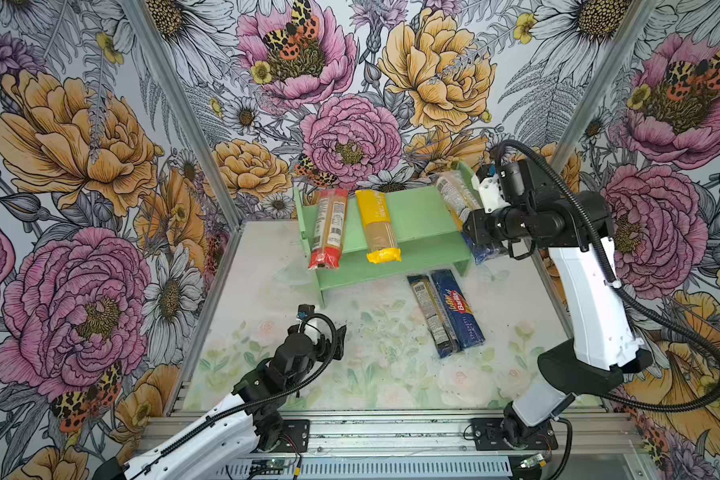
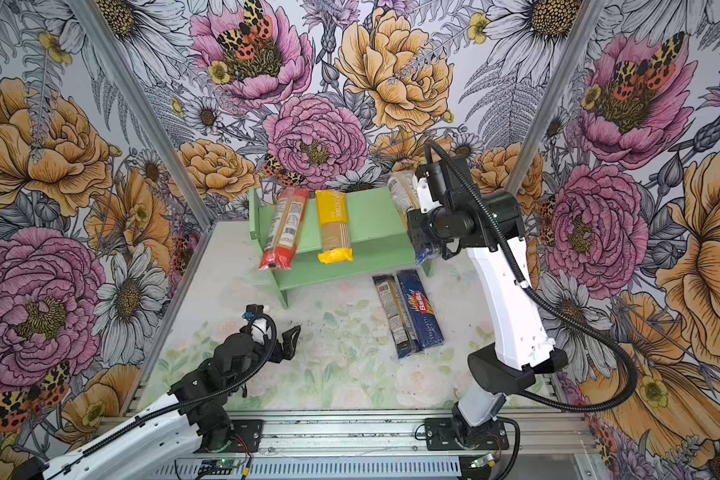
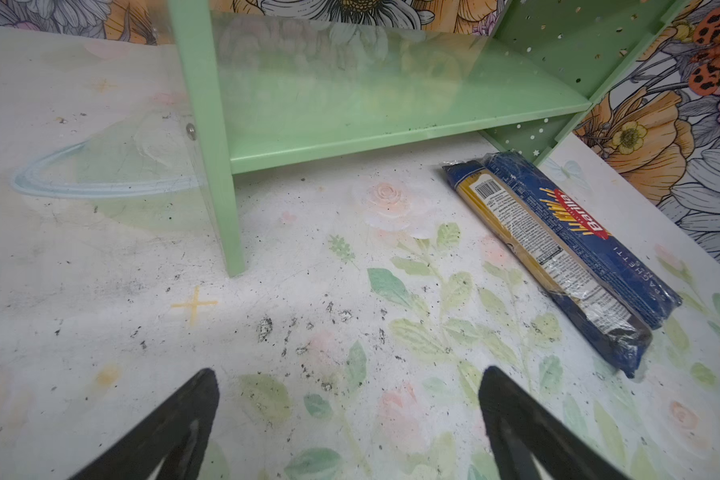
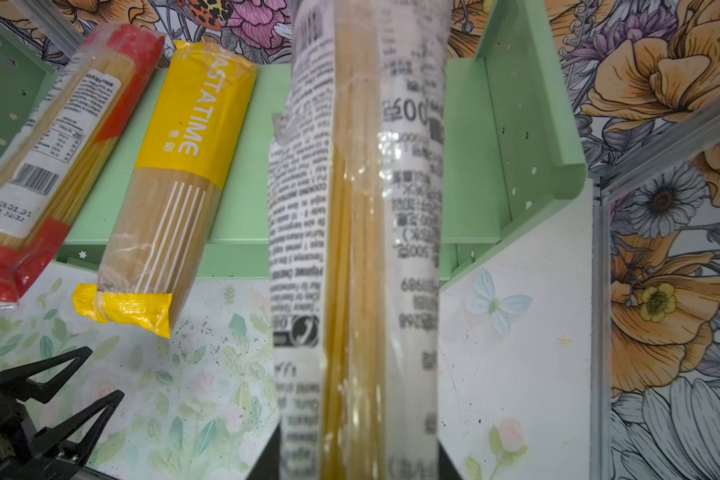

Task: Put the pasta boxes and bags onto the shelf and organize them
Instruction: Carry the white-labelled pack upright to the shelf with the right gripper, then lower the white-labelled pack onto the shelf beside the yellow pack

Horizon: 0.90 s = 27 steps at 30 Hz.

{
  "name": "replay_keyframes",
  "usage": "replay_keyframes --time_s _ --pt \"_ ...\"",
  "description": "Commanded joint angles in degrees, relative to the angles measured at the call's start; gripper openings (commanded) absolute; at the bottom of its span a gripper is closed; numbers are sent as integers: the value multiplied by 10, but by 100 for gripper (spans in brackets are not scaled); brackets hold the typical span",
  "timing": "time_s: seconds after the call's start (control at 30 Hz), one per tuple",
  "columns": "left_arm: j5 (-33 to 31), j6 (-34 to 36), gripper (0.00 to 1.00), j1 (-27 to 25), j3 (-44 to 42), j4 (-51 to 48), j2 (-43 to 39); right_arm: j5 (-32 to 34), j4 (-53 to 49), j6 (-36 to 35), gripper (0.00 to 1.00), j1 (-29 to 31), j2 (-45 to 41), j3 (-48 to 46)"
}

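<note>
My right jaws are clenched on a blue-ended clear bag [image 4: 358, 208] of spaghetti. Its far end reaches over the top tier of the shelf [image 1: 416, 216] at the 3 o'clock end; I cannot tell whether it rests on the board yet. To do this well, I judge I should keep it parallel to the yellow bag [image 1: 377, 224], slide it towards 12 o'clock so less overhangs the front edge, and stay off the side panel [image 4: 528, 124] at its 3 o'clock. The red-ended bag [image 1: 329, 228] lies askew at the 9 o'clock end, jutting past the front. My left jaws hang released over the desk [image 1: 350, 353] at 7 o'clock. A Barilla bag [image 1: 458, 307] and a second blue-ended bag [image 1: 431, 316] lie side by side at the shelf's 5 o'clock, out of my way.
</note>
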Motion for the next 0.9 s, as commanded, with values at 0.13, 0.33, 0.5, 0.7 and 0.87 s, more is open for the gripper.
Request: replay_keyframes --time_s 0.13,0.33,0.5,0.7,0.87 --pt "12 4 99 6 -5 12 -6 -18 116 -4 0 -2 42 75" --pt "12 4 99 7 -5 12 -7 -29 161 11 0 -1 72 76" --pt "12 4 99 6 -5 12 -7 -30 182 23 0 -1 93 76" --pt "11 4 99 7 -7 12 -10 -19 195 24 0 -1 121 76" --pt "11 4 99 7 -8 12 -13 -1 197 20 0 -1 143 76"
